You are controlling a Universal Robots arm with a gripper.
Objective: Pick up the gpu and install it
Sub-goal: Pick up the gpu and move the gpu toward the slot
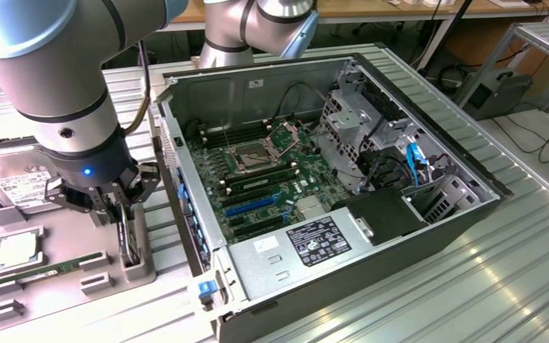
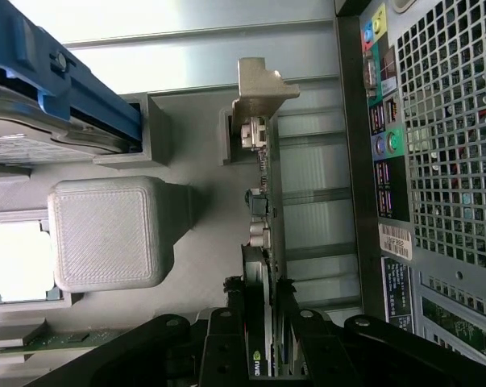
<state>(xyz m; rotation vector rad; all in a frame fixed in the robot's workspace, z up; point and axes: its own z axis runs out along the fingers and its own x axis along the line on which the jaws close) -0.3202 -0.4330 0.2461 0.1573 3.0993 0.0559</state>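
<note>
Beside the open computer case (image 1: 351, 179), on the grey parts tray (image 1: 74, 239), gripper (image 2: 263, 322) clamped on the gpu (image 2: 267, 201) standing on edge in its holder, hard drive (image 1: 22, 182) and memory stick (image 1: 51, 270) nearby, case wall close alongside

In the wrist view, one end of the thin black gpu card with a silvery bracket (image 2: 272, 201) is being covered by the black gripper (image 2: 265, 310) and cut off by the frame edge. The silver hard drive (image 1: 12, 187) is being partly hidden by the grey arm (image 1: 55, 93).
</note>
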